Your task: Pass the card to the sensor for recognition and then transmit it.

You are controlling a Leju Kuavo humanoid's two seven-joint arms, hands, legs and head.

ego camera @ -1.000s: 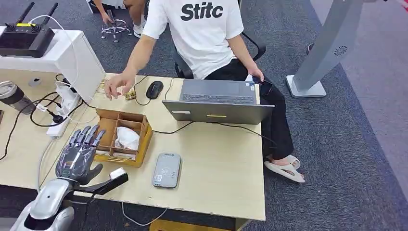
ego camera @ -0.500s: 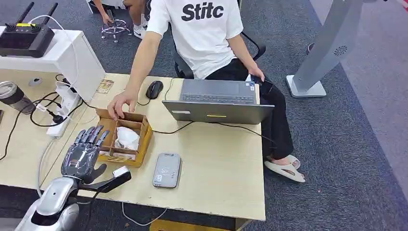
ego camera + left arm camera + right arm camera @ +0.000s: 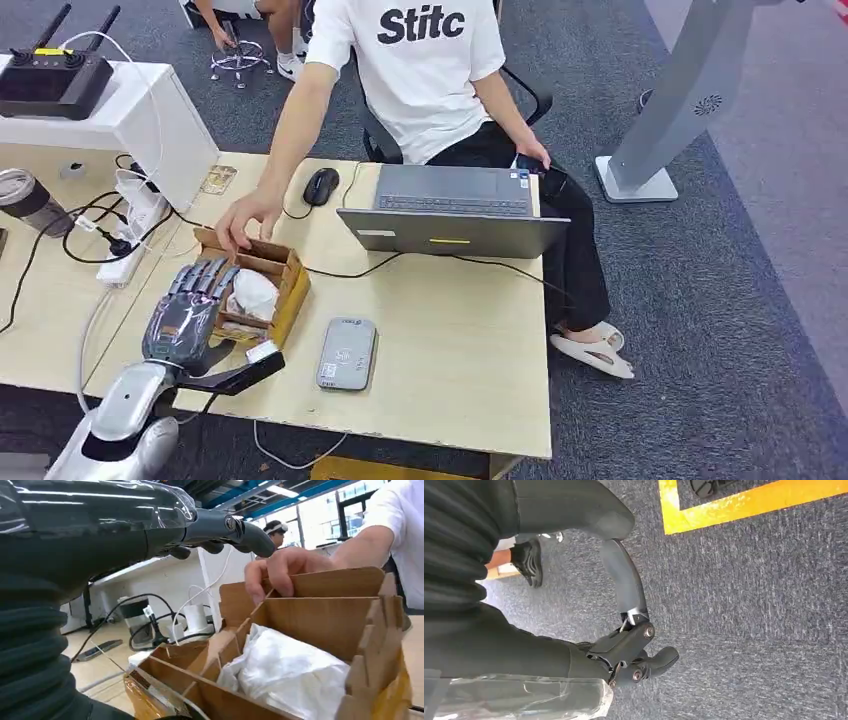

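- Now the left hand (image 3: pixel 188 312), fingers spread and holding nothing, is beside the cardboard box (image 3: pixel 283 290) near the tabletop's (image 3: pixel 450 340) front-left corner.
- A small card lies on the table behind the box; the sensor (image 3: pixel 347 353) lies beside the box, toward the front edge.
- Right hand (image 3: pixel 634 650) hangs, fingers curled in on nothing.

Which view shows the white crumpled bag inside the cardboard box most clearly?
The left wrist view: the white bag lies close up in a compartment of the cardboard box. The head view shows it small; the right wrist view faces carpet.
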